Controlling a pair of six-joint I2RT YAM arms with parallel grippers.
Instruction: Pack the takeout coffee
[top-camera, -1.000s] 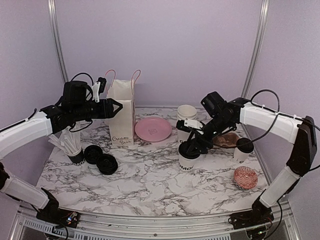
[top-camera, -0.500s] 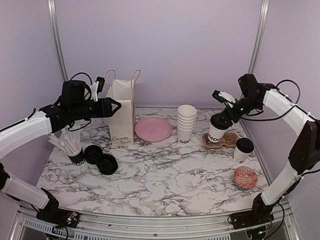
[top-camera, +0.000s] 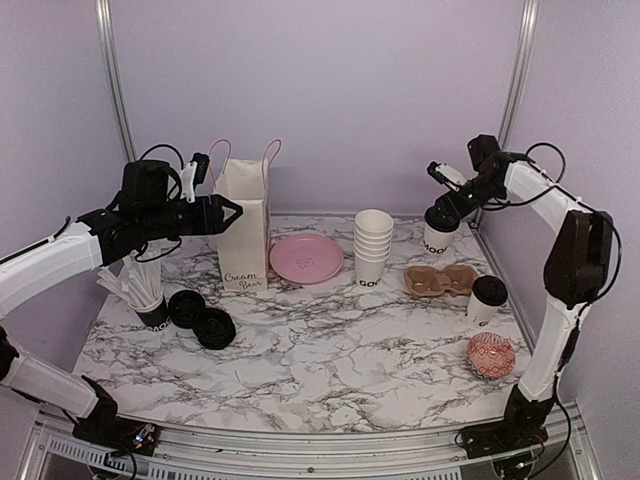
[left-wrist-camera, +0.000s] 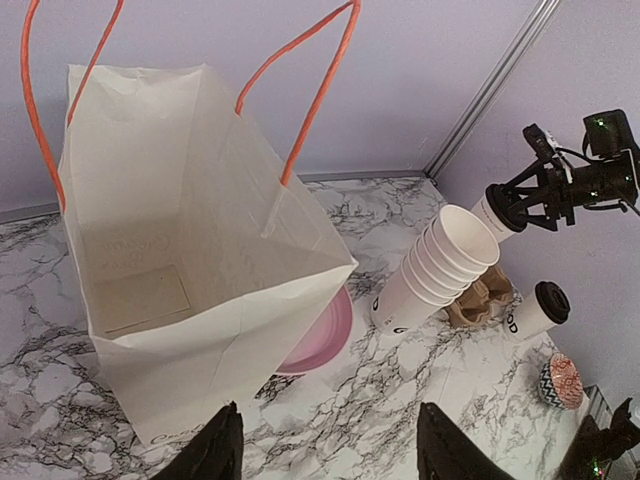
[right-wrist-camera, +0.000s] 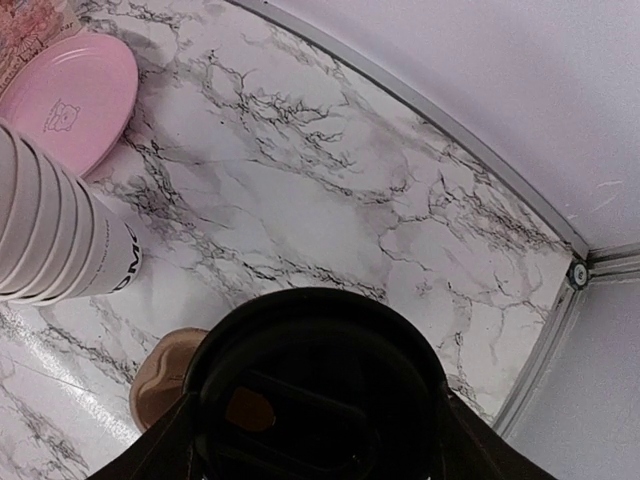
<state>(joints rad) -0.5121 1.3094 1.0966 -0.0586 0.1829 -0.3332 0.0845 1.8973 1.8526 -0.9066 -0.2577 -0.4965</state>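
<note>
We judge this is the carrying step: our right gripper (top-camera: 447, 205) pinches one lidded coffee cup (top-camera: 436, 235), lifted at the upper right near the cardboard carrier (top-camera: 440, 280), while our left gripper (top-camera: 232, 213) hovers spread beside the paper bag (top-camera: 243, 225) at the upper left, so next we probably must lower the cup upright into a pocket.

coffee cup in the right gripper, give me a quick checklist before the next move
1. Right gripper holds the lidded cup in the air: ok
2. Lid on that cup: ok
3. Paper bag upright, mouth open, nothing inside: ok
4. Left gripper clear of the bag: ok
5. Cardboard carrier pockets free: ok
6. Second lidded cup upright beside the carrier: ok
</note>
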